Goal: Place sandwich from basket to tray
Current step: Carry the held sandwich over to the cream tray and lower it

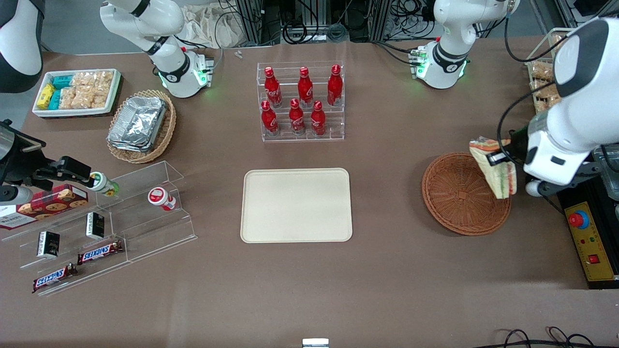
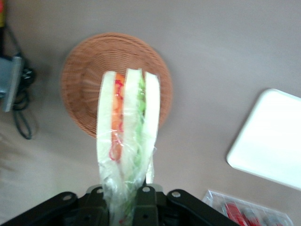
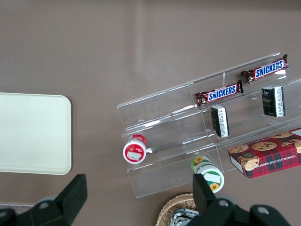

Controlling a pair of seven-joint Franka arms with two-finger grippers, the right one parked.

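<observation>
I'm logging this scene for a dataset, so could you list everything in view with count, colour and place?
sandwich: one, pale bread with orange and green filling, held in the air above the basket's rim
basket: one, reddish-brown wicker, toward the working arm's end
tray: one, cream, mid-table
cola bottles: six, red, in a clear rack farther from the front camera than the tray
foil containers: stacked, silver, in a tan basket
snack tray: one, white, toward the parked arm's end
Snickers bars: two, brown, on clear shelves
cookie box: one, red
gripper: black, shut on the sandwich above the basket
</observation>
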